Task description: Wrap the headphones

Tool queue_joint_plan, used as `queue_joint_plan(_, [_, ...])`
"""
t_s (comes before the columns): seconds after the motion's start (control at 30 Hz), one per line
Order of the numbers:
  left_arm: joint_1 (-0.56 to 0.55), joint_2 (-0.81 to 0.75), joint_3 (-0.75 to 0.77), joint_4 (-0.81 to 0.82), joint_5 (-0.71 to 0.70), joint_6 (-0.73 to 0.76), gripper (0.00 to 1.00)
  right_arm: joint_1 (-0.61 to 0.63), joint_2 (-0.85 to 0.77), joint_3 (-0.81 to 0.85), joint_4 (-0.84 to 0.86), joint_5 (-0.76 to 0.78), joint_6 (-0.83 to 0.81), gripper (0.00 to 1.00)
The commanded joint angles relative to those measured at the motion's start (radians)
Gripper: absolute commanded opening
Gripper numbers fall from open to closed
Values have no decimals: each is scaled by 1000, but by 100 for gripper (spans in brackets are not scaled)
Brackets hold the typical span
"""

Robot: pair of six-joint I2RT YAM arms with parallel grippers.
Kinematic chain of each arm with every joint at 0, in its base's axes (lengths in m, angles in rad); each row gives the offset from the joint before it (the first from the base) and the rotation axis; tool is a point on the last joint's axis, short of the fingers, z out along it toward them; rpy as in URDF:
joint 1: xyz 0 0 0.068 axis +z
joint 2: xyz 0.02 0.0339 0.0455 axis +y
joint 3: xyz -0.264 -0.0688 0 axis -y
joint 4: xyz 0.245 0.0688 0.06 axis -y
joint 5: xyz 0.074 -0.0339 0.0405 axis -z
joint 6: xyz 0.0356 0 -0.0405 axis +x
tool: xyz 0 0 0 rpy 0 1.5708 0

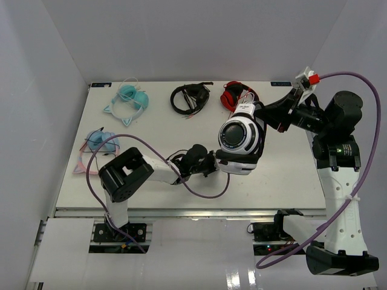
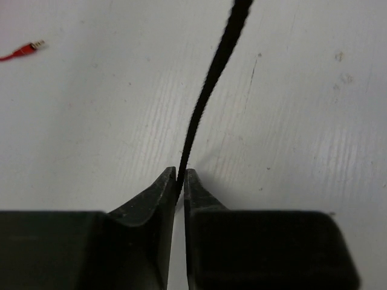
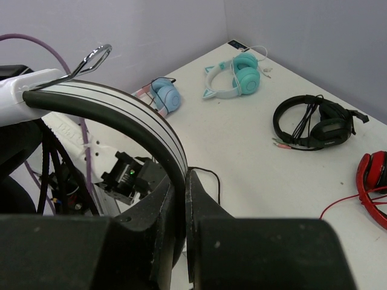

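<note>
The left arm [image 1: 124,175] and right arm [image 1: 341,199] are white shells with black joints. The left claw [image 2: 180,175] and right claw [image 3: 183,176] have matte black wedge-shaped fingers. A purple cable [image 1: 370,96] loops behind each claw. A green light [image 1: 344,147] glows well behind the right claw.

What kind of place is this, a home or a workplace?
Most likely a robot lab test cell: a white table closed in by plain walls, a left arm and right arm mounted at its edge, and black headphones and red headphones laid out.
</note>
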Motion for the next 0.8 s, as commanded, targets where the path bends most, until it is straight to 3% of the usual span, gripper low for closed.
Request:
queue_joint_plan(0.0, [21,21,1,-92,104,34,17,-37,-11,80,25,-76,77,8])
queue_joint_plan(0.1, [54,28,-14,-96,137,13,16,-45,-7,93,26,-101,97,8])
queue_joint_plan(0.2, [81,12,-31,-93,150,-9,2,-49,-8,90,25,-106,97,8])
queue_joint_plan(0.3, [135,-26,-54,-79,164,-52,0,-53,-20,66,15,-110,77,8])
queue_joint_plan(0.43, [217,-117,-81,-75,229,-98,0,-54,-20,84,-201,-74,-131,8])
queue_joint_plan(0.57, [307,-203,-49,-135,319,-137,0,-53,-30,83,-402,124,-451,8])
queue_joint_plan(0.77, [387,-313,61,-325,359,-156,0,-51,-71,-53,-368,475,-684,8])
